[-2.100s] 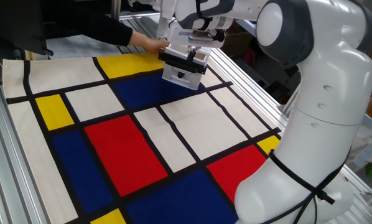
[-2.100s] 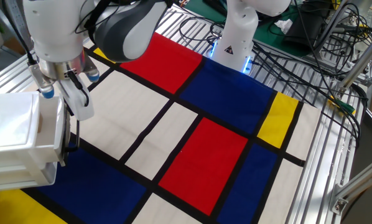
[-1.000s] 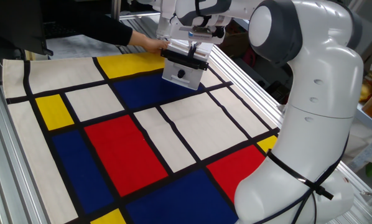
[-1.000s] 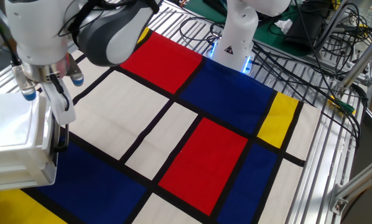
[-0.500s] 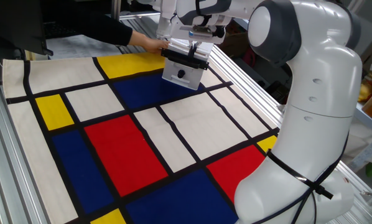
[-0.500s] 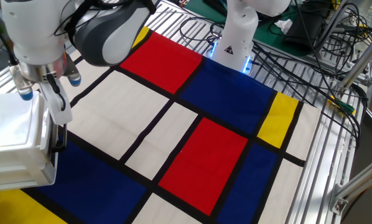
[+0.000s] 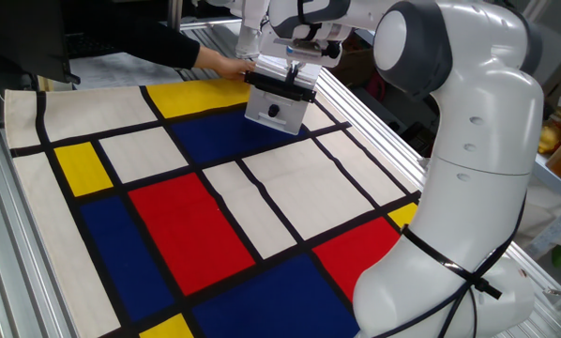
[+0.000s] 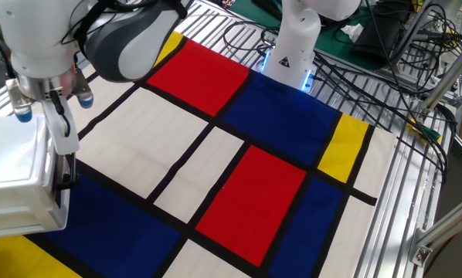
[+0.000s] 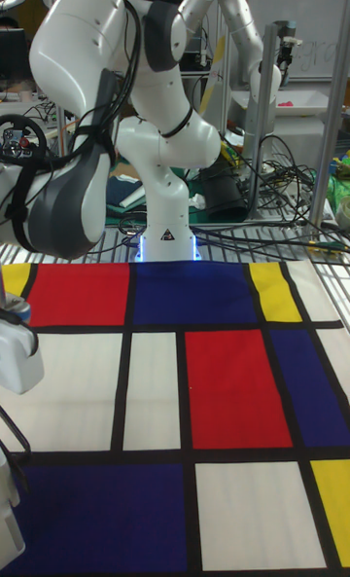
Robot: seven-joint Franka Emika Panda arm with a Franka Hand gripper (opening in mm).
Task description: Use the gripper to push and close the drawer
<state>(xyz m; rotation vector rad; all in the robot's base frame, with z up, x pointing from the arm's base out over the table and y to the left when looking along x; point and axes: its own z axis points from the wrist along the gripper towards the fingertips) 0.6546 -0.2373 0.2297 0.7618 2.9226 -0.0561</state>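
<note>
Partial handwriting on a whiteboard and a warning label on a robot base.

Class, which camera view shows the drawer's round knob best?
One fixed view: the drawer faces that camera, its knob plainly visible. The other fixed view shows the drawer side-on, knob unclear. The tall view catches only an unclear edge.

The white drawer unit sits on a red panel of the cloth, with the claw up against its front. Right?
Not quite. The drawer sits on a dark blue panel, beside the yellow one, as one fixed view shows. The claw is at its front, as you say.
</note>
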